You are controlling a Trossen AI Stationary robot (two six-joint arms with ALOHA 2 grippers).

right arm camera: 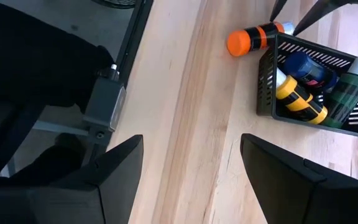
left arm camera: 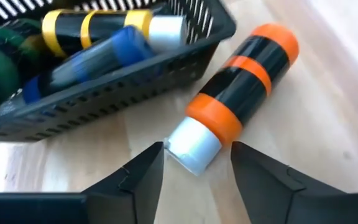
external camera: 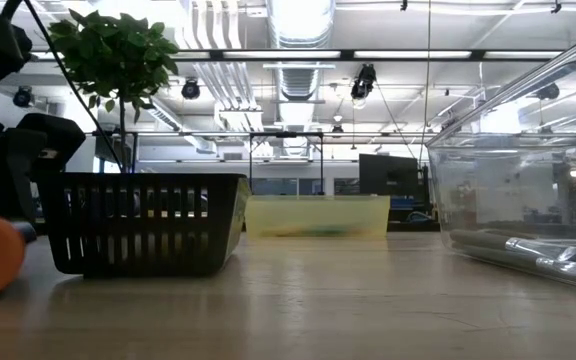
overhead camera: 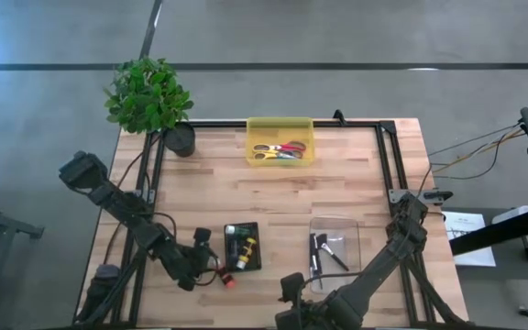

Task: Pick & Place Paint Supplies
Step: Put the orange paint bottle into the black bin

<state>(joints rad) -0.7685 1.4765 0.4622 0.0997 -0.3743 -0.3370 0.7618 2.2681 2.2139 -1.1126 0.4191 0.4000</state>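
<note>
You have several paint tubes already in the black slotted plastic basket [left arm camera: 104, 93]; the orange-and-black tube [left arm camera: 235, 93] lies just outside on the wooden table [overhead camera: 356, 197], unheld between the left gripper [left arm camera: 196, 171]'s parted fingers; the right gripper [right arm camera: 191, 162] waits wide.

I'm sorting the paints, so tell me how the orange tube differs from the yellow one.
The orange tube lies on the bare table just outside the black basket; the yellow tube lies inside it. The orange tube sits right before the left gripper with its jaws open; the yellow tube is farther off. Both have black bands and a pale cap.
</note>
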